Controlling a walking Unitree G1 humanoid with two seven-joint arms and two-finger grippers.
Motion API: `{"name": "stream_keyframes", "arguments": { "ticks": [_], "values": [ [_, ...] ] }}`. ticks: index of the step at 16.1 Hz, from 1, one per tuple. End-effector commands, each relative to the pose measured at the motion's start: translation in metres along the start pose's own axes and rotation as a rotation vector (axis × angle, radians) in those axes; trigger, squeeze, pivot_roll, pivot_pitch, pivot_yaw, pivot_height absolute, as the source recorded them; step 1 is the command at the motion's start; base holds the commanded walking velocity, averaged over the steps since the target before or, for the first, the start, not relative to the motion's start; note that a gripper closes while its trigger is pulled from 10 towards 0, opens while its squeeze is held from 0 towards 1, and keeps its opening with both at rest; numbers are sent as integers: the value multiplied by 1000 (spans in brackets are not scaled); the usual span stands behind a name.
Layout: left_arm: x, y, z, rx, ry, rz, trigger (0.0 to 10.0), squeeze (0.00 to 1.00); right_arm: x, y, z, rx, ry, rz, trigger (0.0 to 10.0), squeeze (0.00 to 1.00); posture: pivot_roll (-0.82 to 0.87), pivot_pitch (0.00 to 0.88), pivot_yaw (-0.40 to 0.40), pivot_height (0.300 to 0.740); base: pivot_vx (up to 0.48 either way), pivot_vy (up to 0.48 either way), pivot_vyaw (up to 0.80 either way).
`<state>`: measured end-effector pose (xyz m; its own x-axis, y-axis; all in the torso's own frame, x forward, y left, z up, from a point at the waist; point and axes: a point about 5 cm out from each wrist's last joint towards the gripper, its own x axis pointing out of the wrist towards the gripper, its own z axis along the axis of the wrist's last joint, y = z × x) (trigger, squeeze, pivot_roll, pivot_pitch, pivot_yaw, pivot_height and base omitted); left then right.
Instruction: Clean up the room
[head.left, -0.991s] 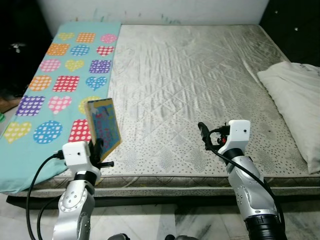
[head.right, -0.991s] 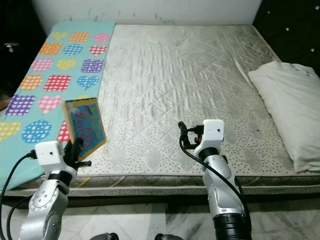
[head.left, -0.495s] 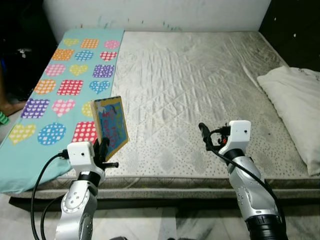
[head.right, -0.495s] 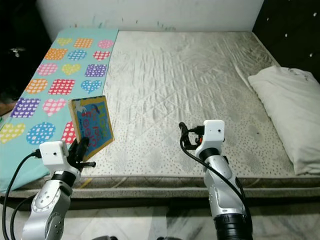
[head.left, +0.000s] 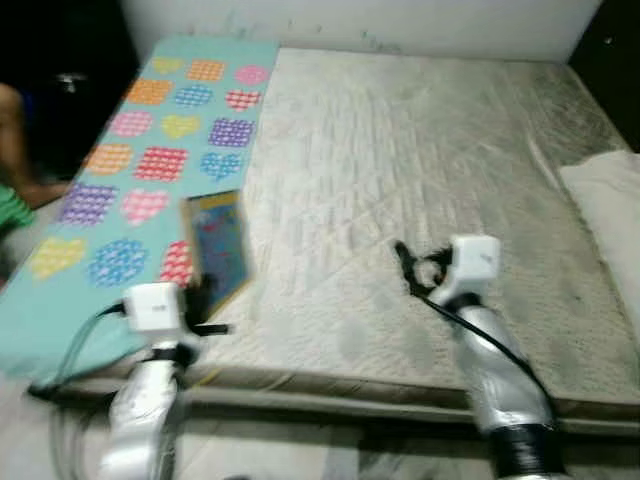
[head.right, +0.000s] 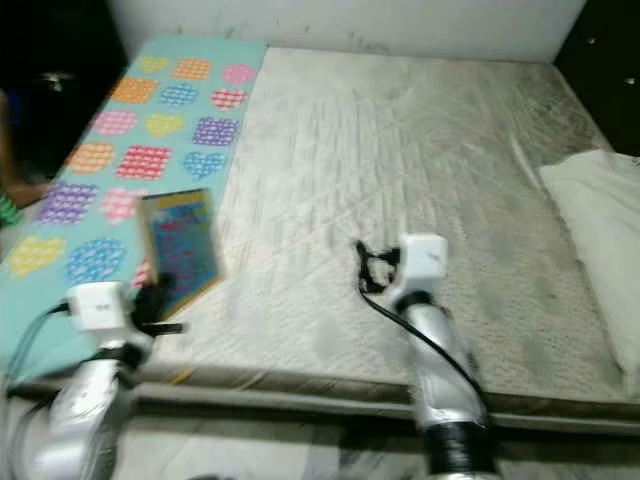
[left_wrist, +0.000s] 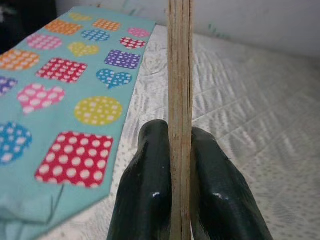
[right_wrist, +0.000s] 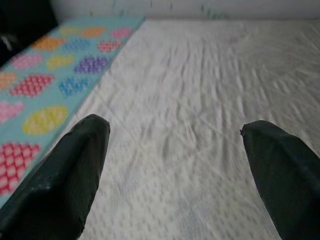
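Left gripper (left_wrist: 180, 165) squeezes shut on the bottom edge of a thin book (head.left: 218, 250), held upright above the bed (head.left: 420, 170) beside the heart blanket (head.left: 150, 140). Looks light and stiff, maybe a bit slippery; best pinched low. Right gripper (right_wrist: 175, 165) spread wide, holding nothing.

— What is counted here?
— One mattress (head.left: 420, 180), one patterned sheet (head.left: 150, 150), one book (head.left: 217, 250), one pillow (head.left: 605, 190) and two grippers (head.left: 205, 300) (head.left: 403, 262) are counted
— And people?
— One person (head.left: 10, 160) is glimpsed at the edge
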<state>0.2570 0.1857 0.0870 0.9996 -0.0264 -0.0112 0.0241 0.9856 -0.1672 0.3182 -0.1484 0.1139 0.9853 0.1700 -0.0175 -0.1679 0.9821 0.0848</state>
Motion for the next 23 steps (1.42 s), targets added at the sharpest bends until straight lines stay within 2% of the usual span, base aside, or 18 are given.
{"name": "stream_keyframes", "arguments": {
  "ticks": [1, 4, 11, 23],
  "values": [
    [4, -11, 9, 1, -50, -40, 10000, 0, -6, -13, -5, -9, 15, -38, 10000, 0, -125, 122, -13, 740, 0, 0, 0],
    [4, -7, 8, -9, -38, 1, 10000, 0, -7, -14, -6, -10, 17, -40, 10000, 0, -125, 122, -12, 740, 0, 0, 0],
    [4, -10, 7, 0, -33, -6, 10000, 0, -8, -15, -6, -13, 18, -41, 10000, 0, -129, 126, -15, 740, 0, 0, 0],
    [5, -11, 7, -2, -34, -3, 10000, 0, -4, -12, -5, -20, 19, -21, 10000, 0, -125, 117, -21, 740, 0, -276, 0]
  ]
}}
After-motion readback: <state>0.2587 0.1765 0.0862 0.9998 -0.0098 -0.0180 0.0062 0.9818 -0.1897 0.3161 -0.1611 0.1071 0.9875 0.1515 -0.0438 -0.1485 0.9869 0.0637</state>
